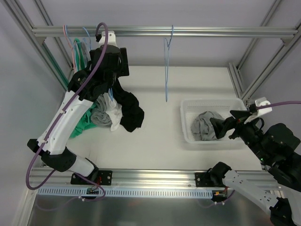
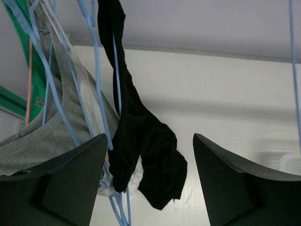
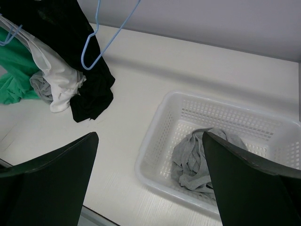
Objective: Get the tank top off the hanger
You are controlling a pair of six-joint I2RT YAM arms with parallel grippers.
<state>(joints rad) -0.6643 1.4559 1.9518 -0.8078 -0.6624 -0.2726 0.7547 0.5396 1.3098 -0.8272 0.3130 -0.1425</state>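
Left wrist: left gripper (image 2: 150, 135) released; black tank top (image 2: 155, 160) dangles ahead, strap cropped.

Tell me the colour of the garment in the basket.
Grey. The garment shows best in the right wrist view.

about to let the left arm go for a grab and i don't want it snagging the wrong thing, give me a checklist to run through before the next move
1. Is the left gripper open: ok, the black top hangs in the gap between its fingers.
2. Is the black top on a hanger: ok, its strap runs up among the blue hanger wires.
3. Which wire carries it: cannot tell, several cross there, beside a grey top.
4. Is the right gripper free: ok, open and empty above the basket.
5. Is there room in the basket: ok, only one grey garment lies in it.
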